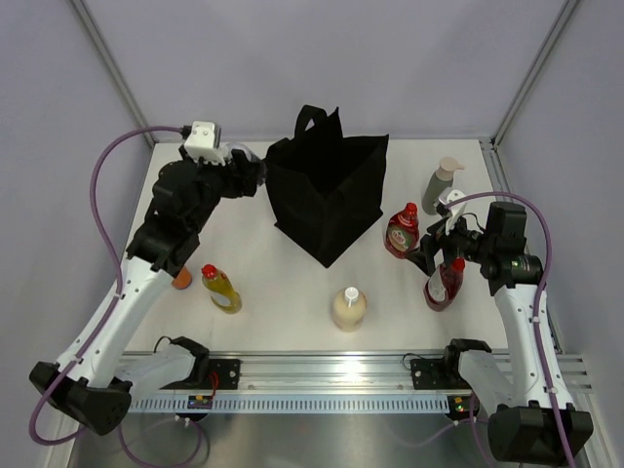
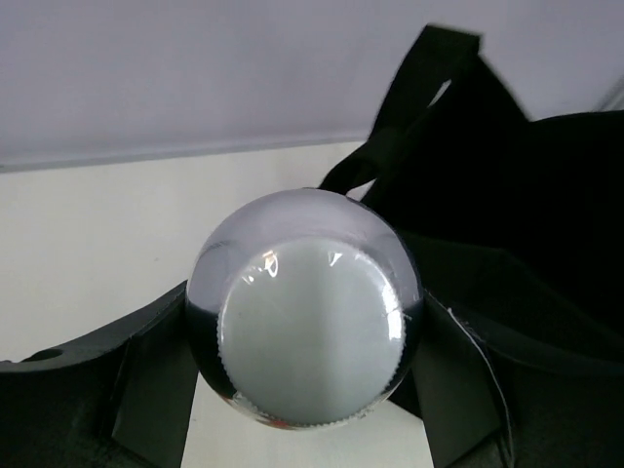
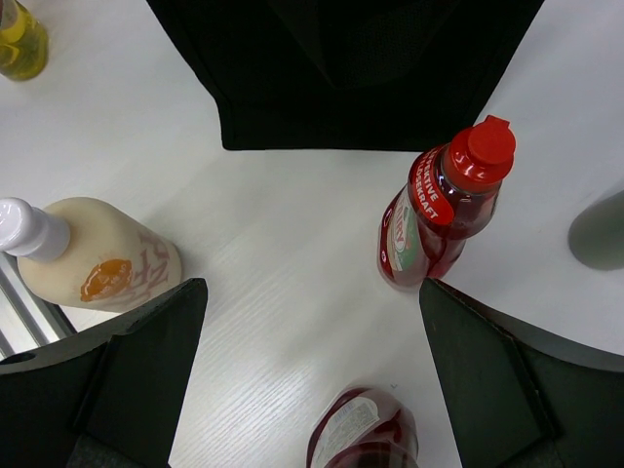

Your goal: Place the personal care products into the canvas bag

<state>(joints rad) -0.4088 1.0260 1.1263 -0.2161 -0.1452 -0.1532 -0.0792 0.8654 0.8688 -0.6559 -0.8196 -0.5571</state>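
The black canvas bag (image 1: 327, 195) stands open at the table's middle back. My left gripper (image 1: 252, 168) is shut on the clear bottle (image 2: 307, 317) and holds it raised beside the bag's left rim (image 2: 526, 214). My right gripper (image 1: 436, 255) is open and empty above one dark red bottle (image 1: 444, 283), whose body shows low between the fingers (image 3: 366, 439). The second dark red bottle (image 1: 402, 231) stands upright by the right finger (image 3: 444, 210). The cream bottle (image 1: 348, 308), the yellow bottle (image 1: 221, 289) and the grey-green pump bottle (image 1: 441, 185) stand on the table.
An orange object (image 1: 181, 280) shows partly under the left arm. In the right wrist view the cream bottle (image 3: 97, 258) is at the left, the bag (image 3: 341, 68) at the top and the pump bottle's edge (image 3: 600, 229) at the right. An aluminium rail (image 1: 331, 375) runs along the near edge.
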